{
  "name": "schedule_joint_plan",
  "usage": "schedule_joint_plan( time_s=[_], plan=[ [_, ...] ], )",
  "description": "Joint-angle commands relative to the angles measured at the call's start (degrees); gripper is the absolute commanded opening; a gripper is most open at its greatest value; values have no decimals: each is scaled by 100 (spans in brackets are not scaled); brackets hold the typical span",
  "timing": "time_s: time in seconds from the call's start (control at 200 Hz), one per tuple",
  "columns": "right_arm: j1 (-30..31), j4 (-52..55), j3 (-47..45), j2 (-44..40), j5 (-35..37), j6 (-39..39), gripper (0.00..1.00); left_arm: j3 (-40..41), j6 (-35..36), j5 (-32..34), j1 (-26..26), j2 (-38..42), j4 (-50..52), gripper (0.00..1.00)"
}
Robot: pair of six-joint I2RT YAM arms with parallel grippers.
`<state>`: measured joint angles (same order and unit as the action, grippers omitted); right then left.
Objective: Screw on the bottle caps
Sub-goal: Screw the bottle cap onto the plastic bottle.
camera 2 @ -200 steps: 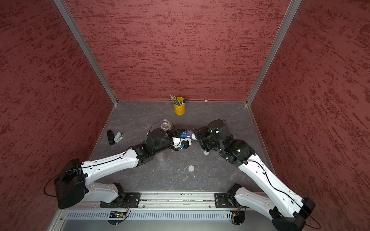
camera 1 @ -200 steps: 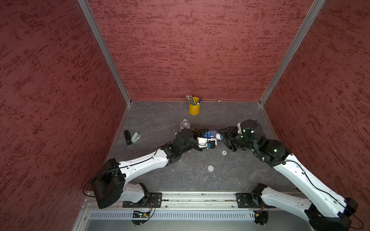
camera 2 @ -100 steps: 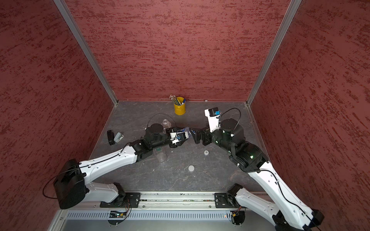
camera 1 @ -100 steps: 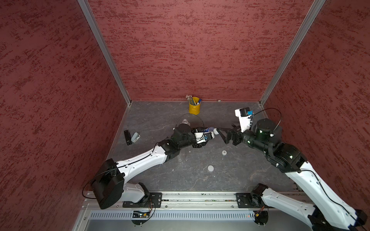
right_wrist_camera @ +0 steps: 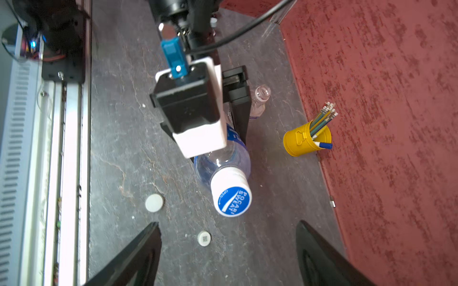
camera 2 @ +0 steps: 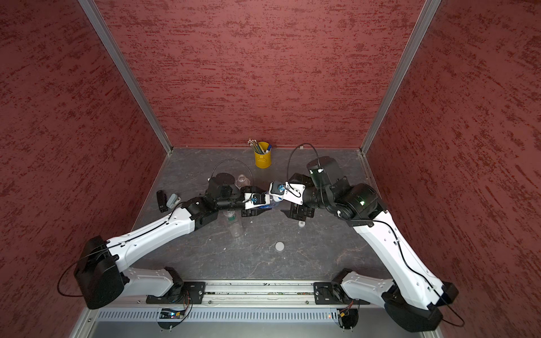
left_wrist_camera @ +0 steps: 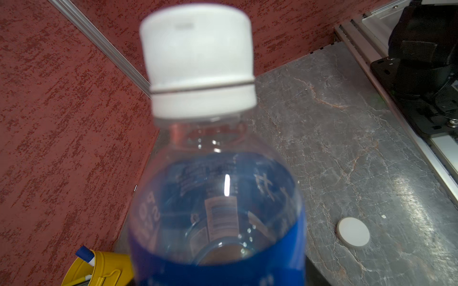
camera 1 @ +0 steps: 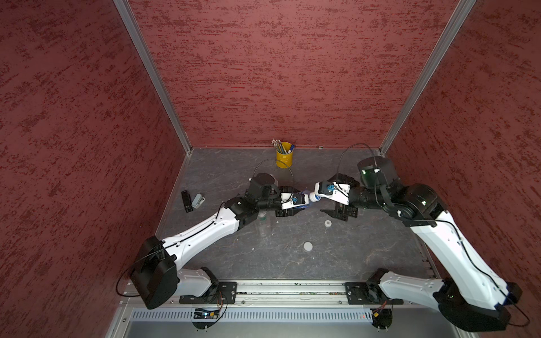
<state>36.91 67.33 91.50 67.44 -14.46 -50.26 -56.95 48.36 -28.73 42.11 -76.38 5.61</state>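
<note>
the left gripper [camera 1: 295, 201] stays clamped on the blue-labelled bottle [left_wrist_camera: 218, 210], holding it off the table [camera 1: 292, 263] and nearly level, neck toward the right arm. the blue-and-white cap [right_wrist_camera: 231, 198] sits on that neck, as it did a second ago. then the right gripper [right_wrist_camera: 227, 222] was on the cap. it has since let go and drawn back with its wrist rolled, and now it faces the cap again, jaws spread wide and touching nothing. the wide plain white cap [camera 1: 308, 246] and the small white cap [right_wrist_camera: 204, 238] with the dark square mark lie loose on the table, unmoved. a clear bottle with a green neck band [camera 2: 234, 224] lies below the left arm. another uncapped bottle [right_wrist_camera: 260, 101] stands behind it, near the yellow pencil cup [camera 1: 284, 158].
</note>
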Motion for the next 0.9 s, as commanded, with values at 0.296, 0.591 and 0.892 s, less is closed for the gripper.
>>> schedule_joint_plan(
  time_s=[0.296,0.591,0.892],
  plan=[
    [1,208,410,492,-314,-1458,63,-272,246,-529,-27,53,319,52],
    [69,410,474,621,-361,-1411,43,-325,229,-570,-29,9,307,52],
    [88,697,846,992,-285,338,16,-131,294,48,120,70,-213,52]
  ],
)
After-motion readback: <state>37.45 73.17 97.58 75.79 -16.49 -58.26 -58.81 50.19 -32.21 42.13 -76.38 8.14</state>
